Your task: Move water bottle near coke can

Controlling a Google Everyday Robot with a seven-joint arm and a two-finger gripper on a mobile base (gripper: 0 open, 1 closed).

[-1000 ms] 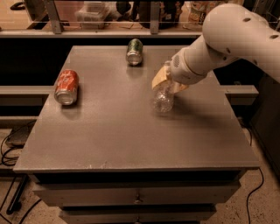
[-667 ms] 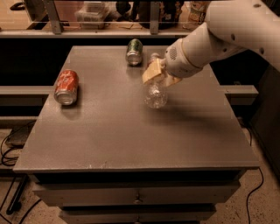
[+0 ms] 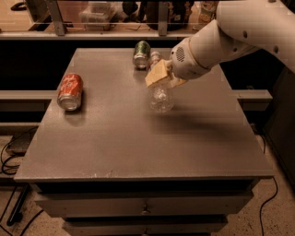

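Observation:
The water bottle (image 3: pixel 160 97) is clear plastic, with its base toward me and its cap end (image 3: pixel 155 56) pointing toward the back of the table. My gripper (image 3: pixel 161 76), with tan finger pads (image 3: pixel 156 75), is shut around the bottle's middle and holds it just above the grey table (image 3: pixel 138 152), a little right of centre at the back. The coke can (image 3: pixel 70 91) lies on its side near the table's left edge, well to the left of the bottle.
A green can (image 3: pixel 142 54) lies on its side at the back of the table, just left of the bottle's cap. My white arm (image 3: pixel 239 32) reaches in from the upper right. Shelving (image 3: pixel 106 14) runs behind the table. Cables (image 3: pixel 9 156) lie on the floor at the left.
My gripper has carried the water bottle to the left and a little toward the back, closer to the green can. The cans have not moved.

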